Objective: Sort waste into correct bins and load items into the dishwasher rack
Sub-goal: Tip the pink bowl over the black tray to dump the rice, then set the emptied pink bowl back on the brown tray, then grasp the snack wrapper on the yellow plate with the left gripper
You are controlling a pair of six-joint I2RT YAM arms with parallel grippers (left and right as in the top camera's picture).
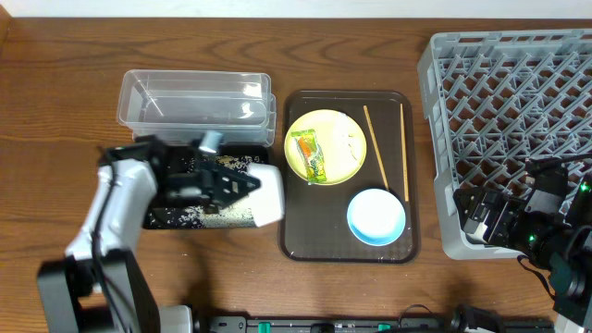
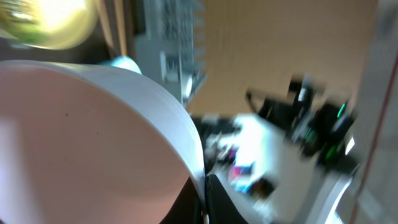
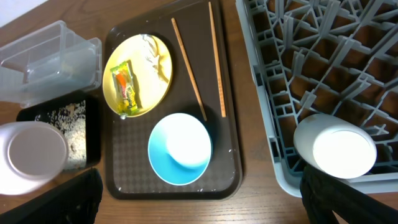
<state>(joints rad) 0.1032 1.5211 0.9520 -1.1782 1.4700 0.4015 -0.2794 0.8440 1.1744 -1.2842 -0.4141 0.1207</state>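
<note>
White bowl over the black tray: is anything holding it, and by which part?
Yes. The left gripper holds the white bowl by its rim, tipped over the black tray. The right gripper is open, holding nothing.

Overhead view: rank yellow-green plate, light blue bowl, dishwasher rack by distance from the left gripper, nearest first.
1. yellow-green plate, just right of the left gripper, at the back of the brown tray.
2. light blue bowl, tray's front right.
3. dishwasher rack, far right.
</note>
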